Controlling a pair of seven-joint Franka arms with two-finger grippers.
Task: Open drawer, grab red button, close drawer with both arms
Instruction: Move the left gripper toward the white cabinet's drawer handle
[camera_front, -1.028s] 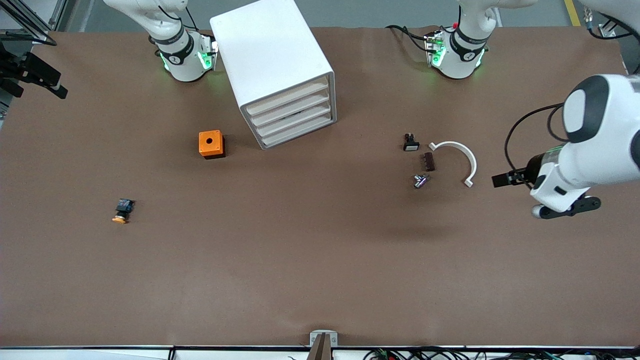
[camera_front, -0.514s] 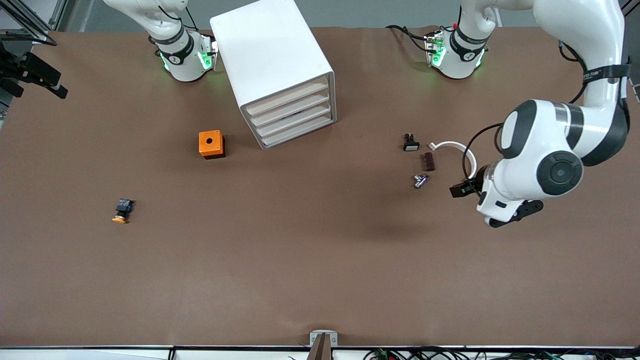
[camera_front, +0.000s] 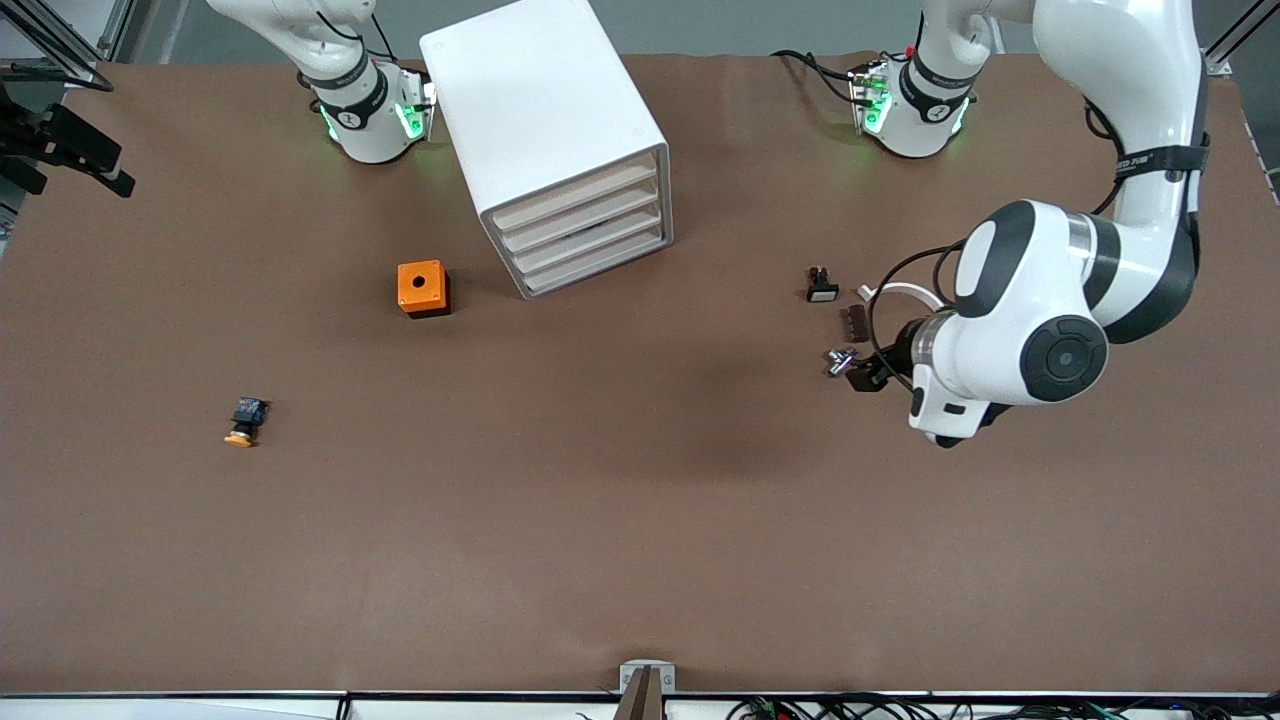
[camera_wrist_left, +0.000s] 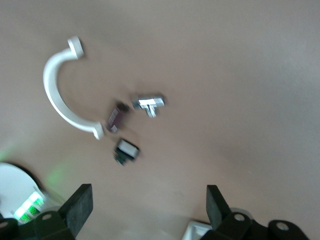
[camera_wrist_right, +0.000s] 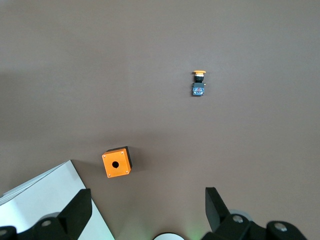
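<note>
The white cabinet (camera_front: 545, 110) stands near the robots' bases, and its corner (camera_wrist_right: 40, 207) shows in the right wrist view. All its drawers are pushed in. The drawer (camera_front: 582, 215) is second from the top. The button is in plain view. My left gripper (camera_wrist_left: 149, 210) is open and empty, up in the air over a cluster of small parts toward the left arm's end of the table; the left arm's wrist (camera_front: 1040, 350) covers the hand in the front view. My right gripper (camera_wrist_right: 148, 212) is open and empty, high over the table by its base (camera_front: 365, 110).
An orange box (camera_front: 422, 288) sits beside the cabinet. An orange-capped button (camera_front: 243, 422) lies nearer the front camera. Under the left gripper lie a black switch with a white face (camera_front: 822, 287), a brown piece (camera_front: 856, 322), a metal piece (camera_front: 838, 362) and a white arc (camera_wrist_left: 60, 95).
The left arm has swung in from the table's edge toward the middle, and its hand now hangs over the small parts. The right arm has not moved.
</note>
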